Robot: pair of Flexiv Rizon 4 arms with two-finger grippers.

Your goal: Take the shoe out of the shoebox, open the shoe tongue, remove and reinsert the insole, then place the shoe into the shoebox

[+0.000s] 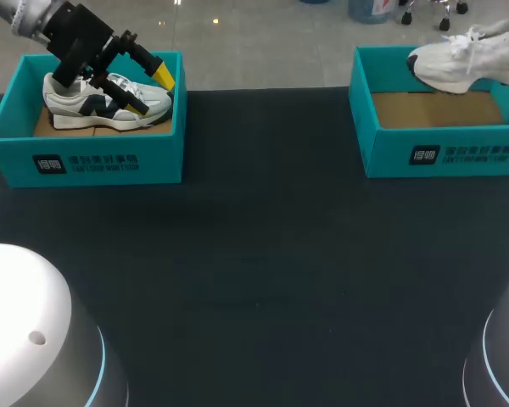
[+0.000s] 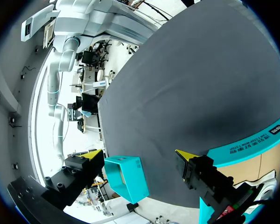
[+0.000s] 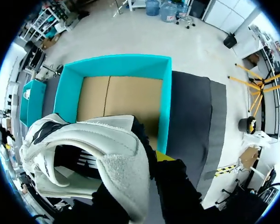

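Hovering above the right shoebox (image 1: 390,153) (teal, cardboard-floored), the white shoe (image 1: 467,59) was gripped by the right claw (image 3: 147,161); the left claw (image 1: 148,90) stood spread wide over the navy-marked shoe (image 1: 102,103) inside the left shoebox (image 1: 161,161).

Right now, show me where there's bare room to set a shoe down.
The widest bare patch is the dark table between the left shoebox and the right shoebox. The right shoebox's floor is bare too, below the held white shoe. Crowded: the left shoebox, filled by a sneaker and the left jaws.
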